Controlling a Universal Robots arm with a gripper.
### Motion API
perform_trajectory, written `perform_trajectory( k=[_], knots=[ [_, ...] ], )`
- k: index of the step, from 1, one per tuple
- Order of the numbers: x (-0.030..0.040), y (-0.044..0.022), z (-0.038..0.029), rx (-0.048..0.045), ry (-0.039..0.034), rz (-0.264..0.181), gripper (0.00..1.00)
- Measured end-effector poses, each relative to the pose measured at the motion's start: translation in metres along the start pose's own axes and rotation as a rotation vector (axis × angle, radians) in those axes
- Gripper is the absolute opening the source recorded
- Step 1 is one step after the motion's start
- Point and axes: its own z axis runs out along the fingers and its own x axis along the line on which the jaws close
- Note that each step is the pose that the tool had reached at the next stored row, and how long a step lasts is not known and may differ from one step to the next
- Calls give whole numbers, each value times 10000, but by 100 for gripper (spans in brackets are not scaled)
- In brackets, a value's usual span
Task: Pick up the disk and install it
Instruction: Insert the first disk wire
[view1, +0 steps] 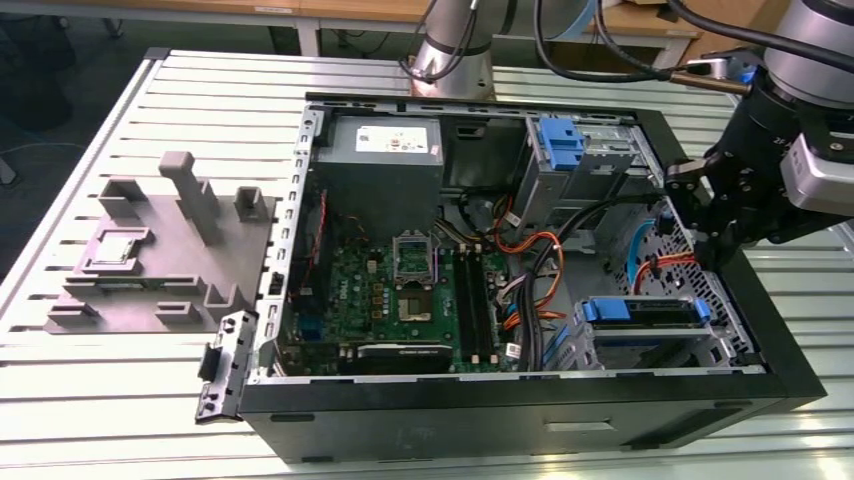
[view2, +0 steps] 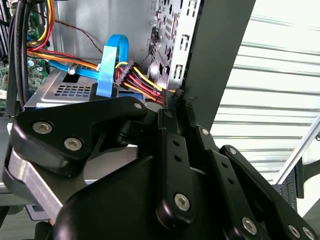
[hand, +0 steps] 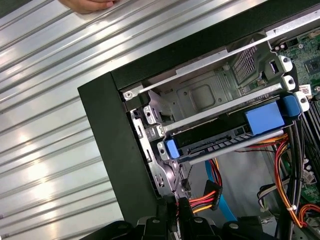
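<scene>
**Disk sits in near drive bay, gripper part open and holding power cables at the case wall**

The slatted metal table (view1: 120, 420) carries everything. The open desktop computer case (view1: 534, 425) lies on its side with the interior facing up, so the bays can be reached from above.

The robot arm (view1: 801, 90) comes in from the exterior view's right and hangs over the case's right wall.

The grey plastic holder block (view1: 160, 250) is on the table left of the case, well apart from the arm. No drive is visible on it.

The metal drive bay (hand: 200, 95) is in the near right corner of the case.

The disk (view1: 641, 312) lies flat in that bay. In the first wrist view its blue carrier (hand: 265, 119) spans the bay opening, with the blue tabs at the rails. It looks seated rather than loose, so the install step reads as done or nearly done.

A second blue bracket (view1: 558, 140) is fixed on the far bay and is not the task item.

The gripper (view2: 176, 102) has its fingers part open with the power cable bundle between them. It sits just beside the case's right wall, near the disk but not touching it.

A person's hand (hand: 87, 5) rests on the table at the frame edge, clear of the case.
</scene>
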Motion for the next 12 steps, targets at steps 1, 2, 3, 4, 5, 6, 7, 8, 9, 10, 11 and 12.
perform_trajectory(
  k=[1, 2, 3, 4, 5, 6, 7, 8, 9, 10, 11, 12],
  knots=[
    [-1, 1, 6, 0, 2, 1, 24],
    [-2, 1, 13, 1, 5, 1, 24],
    [-4, 1, 20, 3, 8, 1, 24],
    [-5, 2, 27, 3, 9, 1, 24],
    [-6, 2, 33, 3, 10, 1, 24],
    [-6, 2, 33, 1, 10, 1, 24],
    [-5, 2, 30, 1, 11, 1, 22],
    [-4, 2, 24, 15, 5, 4, 22],
    [-2, 1, 14, 28, 0, 6, 18],
    [0, 1, 2, 30, -1, 7, 18],
    [0, 1, 0, 32, -2, 7, 18],
    [0, 1, 0, 32, -2, 7, 18]
  ],
)
